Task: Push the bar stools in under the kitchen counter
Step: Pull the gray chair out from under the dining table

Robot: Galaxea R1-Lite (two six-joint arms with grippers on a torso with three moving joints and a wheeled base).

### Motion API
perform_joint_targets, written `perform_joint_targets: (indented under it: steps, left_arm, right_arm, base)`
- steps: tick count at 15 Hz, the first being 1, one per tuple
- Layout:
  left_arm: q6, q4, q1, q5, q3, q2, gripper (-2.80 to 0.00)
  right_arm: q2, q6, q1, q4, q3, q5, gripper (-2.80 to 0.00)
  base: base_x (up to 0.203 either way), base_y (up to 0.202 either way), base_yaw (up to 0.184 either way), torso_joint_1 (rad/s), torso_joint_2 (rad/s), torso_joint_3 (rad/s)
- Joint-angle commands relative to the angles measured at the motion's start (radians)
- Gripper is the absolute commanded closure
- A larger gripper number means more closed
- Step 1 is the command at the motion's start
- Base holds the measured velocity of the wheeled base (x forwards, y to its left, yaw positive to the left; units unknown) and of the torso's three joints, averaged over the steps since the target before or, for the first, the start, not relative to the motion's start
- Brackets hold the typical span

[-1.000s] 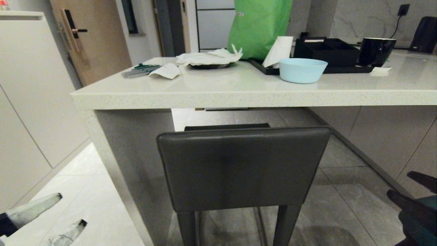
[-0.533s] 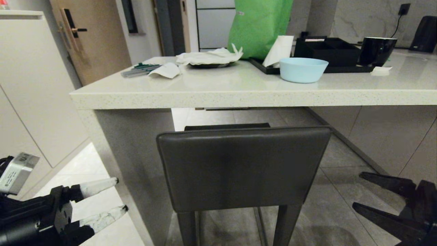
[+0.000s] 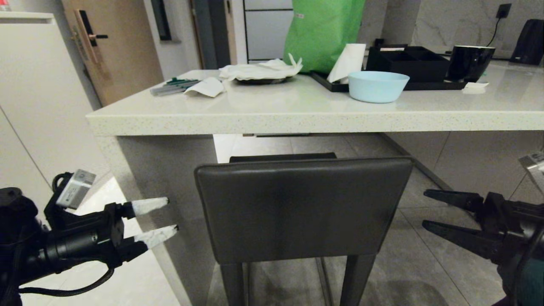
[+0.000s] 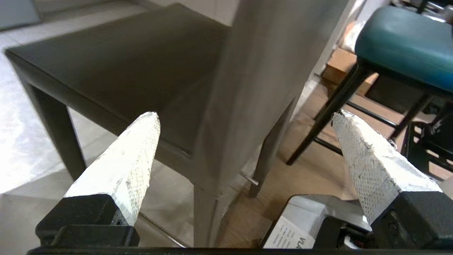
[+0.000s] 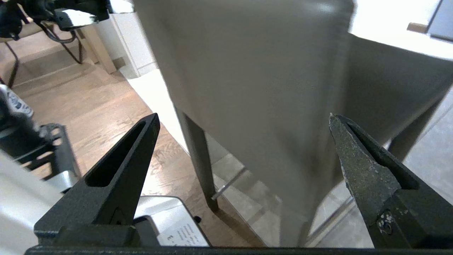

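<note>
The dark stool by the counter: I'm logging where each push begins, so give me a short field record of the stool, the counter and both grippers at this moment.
stool: dark grey stool, back toward the camera, seat partly under the kitchen counter
other stool: teal stool, seen in the left wrist view and at the lower right edge of the head view
left gripper: left gripper, open, beside the backrest's left edge, not touching
right gripper: right gripper, open, beside the backrest's right edge, not touching
counter top: blue bowl, green bag, black tray
push: not begun
</note>
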Motion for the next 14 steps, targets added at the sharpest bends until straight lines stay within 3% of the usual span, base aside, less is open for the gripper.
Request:
perform_joint_targets:
  steps: [1, 3, 6, 10, 14]
  left_arm:
    - [-0.002, -0.014, -0.021, -0.003, -0.034, 0.087, -2.8]
    - [-0.005, -0.073, -0.057, 0.022, -0.058, 0.155, -2.8]
    - [-0.003, -0.117, -0.157, 0.16, -0.095, 0.235, -2.8]
    - [-0.004, -0.119, -0.172, 0.173, -0.175, 0.289, -2.8]
    - [-0.003, -0.119, -0.127, 0.183, -0.171, 0.29, -2.8]
  right_arm:
    - [0.087, -0.004, -0.004, -0.009, -0.028, 0.006, -2.8]
    - [0.144, -0.005, 0.0, -0.045, -0.047, 0.006, -2.8]
    - [0.229, 0.0, 0.058, -0.127, -0.057, 0.006, -2.8]
    - [0.308, 0.015, 0.114, -0.234, -0.065, 0.001, -2.8]
    - [0.338, 0.023, 0.117, -0.276, -0.07, 0.002, -2.8]
  base:
    - [0.0, 0.0, 0.0, 0.0, 0.0, 0.0]
    - [0.0, 0.0, 0.0, 0.0, 0.0, 0.0]
    - [0.0, 0.0, 0.0, 0.0, 0.0, 0.0]
    - [0.0, 0.0, 0.0, 0.0, 0.0, 0.0]
    - [0.0, 0.0, 0.0, 0.0, 0.0, 0.0]
